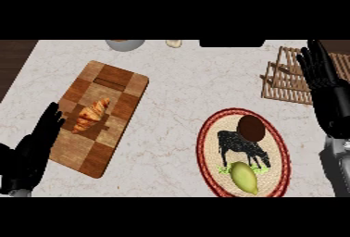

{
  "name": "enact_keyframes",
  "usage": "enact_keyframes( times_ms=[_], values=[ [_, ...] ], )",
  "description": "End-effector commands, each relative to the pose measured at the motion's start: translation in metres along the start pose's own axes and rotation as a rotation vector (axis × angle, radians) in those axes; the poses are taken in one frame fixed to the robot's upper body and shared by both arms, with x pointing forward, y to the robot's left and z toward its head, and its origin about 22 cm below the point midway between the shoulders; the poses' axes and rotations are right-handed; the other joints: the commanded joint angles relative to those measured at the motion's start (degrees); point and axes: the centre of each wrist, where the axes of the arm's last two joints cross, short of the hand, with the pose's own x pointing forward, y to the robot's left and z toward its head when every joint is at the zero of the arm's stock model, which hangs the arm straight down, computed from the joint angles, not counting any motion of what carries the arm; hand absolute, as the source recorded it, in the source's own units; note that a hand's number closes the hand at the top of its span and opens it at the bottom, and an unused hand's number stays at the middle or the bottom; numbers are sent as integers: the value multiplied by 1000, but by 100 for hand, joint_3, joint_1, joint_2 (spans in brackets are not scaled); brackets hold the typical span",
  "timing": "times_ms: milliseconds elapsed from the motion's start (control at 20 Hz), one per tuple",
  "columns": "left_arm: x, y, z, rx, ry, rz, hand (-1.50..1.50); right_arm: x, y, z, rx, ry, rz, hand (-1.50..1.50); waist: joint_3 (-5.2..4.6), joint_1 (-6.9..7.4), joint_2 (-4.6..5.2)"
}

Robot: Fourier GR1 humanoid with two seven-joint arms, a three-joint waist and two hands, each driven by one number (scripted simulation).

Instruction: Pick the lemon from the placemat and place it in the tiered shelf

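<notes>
A pale yellow-green lemon (245,177) lies at the near end of a round woven placemat (209,139) with a red rim and a black cow picture. A dark brown round thing (252,128) sits on the mat's far side. The wooden slatted tiered shelf (285,78) stands at the far right of the counter. My right hand (320,74) is raised with straight fingers, open, over the shelf's right part and well beyond the lemon. My left hand (34,150) rests open at the lower left, holding nothing.
A checkered wooden cutting board (116,99) with a croissant (91,115) on it lies left of centre, just beside my left hand. A grey bowl (125,44) and a small pale object (173,43) sit at the far edge of the marble counter.
</notes>
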Motion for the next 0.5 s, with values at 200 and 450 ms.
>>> enact_keyframes(
  times_ms=[200, 450],
  values=[
    [27, -31, -19, -90, -204, -56, 0, -30, -2, 42, 187, -267, -329, -150, 94, -207, -25],
    [16, -40, -14, -120, -197, -27, 0, -56, -50, 68, -145, -116, 40, 150, 63, -484, 60]
  ],
)
